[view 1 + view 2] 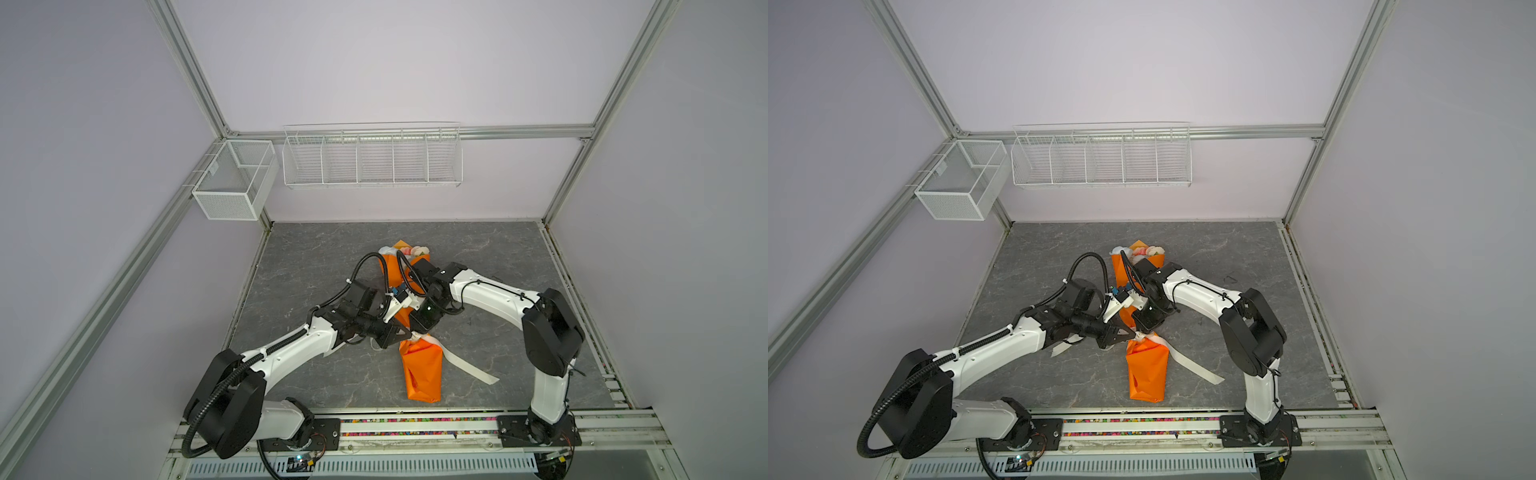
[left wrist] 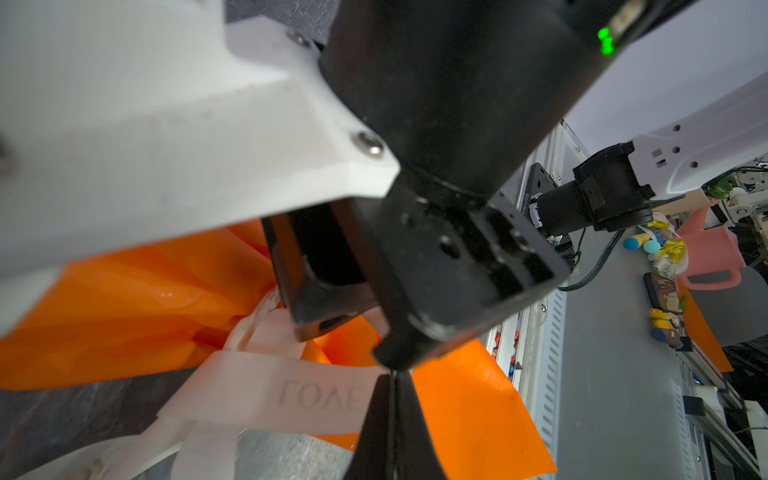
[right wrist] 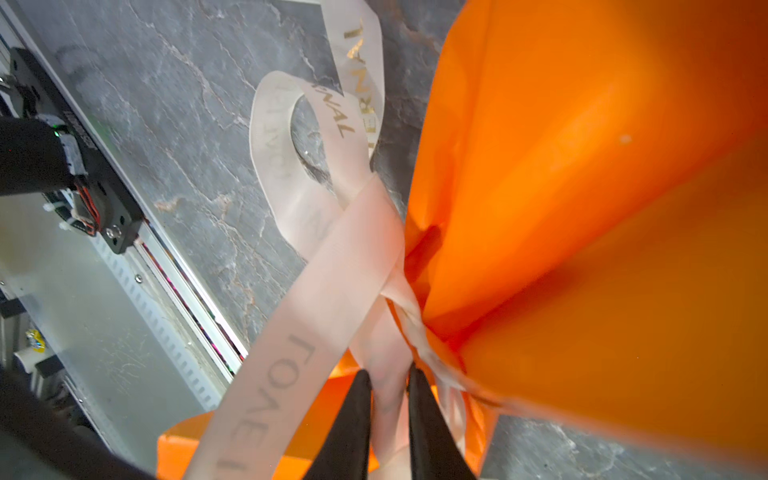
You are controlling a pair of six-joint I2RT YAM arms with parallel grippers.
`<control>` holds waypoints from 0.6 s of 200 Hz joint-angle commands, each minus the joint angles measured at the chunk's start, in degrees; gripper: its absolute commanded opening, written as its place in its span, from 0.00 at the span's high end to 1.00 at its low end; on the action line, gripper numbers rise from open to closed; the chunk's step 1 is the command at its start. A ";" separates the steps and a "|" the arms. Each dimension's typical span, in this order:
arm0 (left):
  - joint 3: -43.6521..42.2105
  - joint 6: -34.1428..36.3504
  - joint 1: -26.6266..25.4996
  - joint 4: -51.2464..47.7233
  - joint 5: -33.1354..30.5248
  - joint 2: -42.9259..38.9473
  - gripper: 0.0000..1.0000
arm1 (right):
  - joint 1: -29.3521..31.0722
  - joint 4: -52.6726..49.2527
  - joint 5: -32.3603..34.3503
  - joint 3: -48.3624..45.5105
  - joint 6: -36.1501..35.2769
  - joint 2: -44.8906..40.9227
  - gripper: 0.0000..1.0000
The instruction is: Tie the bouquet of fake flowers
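The bouquet of fake flowers (image 1: 410, 250) lies near the middle of the grey marbled table (image 1: 498, 257), rolled in an orange paper wrap (image 1: 419, 370). Its pale flower heads show at the far open end, and the folded end points toward the arm bases. A cream printed ribbon (image 1: 1192, 368) cinches the wrap at its narrow waist, and one tail trails off across the table on the right side. Both arms meet over that waist. The left gripper (image 1: 1128, 332) comes in from the left with its jaws pressed together at the tied spot. In the left wrist view the ribbon band lettered "LOVE" runs right up to the jaws, but whether it is pinched cannot be told. The right gripper (image 3: 386, 376) comes down from above, its jaws clenched on a strand of the ribbon just beside the gathered paper, while a loose loop of ribbon rests on the table nearby.
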 commanded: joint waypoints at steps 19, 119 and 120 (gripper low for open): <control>-0.37 0.74 -0.27 -0.91 0.54 0.04 1.00 | -0.55 0.88 -1.22 -0.28 0.53 -2.90 0.87; -0.11 -1.00 -0.26 -1.25 -2.92 0.19 0.94 | -4.75 13.64 -5.48 -10.28 10.10 -9.48 0.91; -0.04 -1.01 -0.26 -1.29 -2.99 0.17 0.93 | -4.80 13.71 -5.49 -10.36 10.19 -9.61 0.91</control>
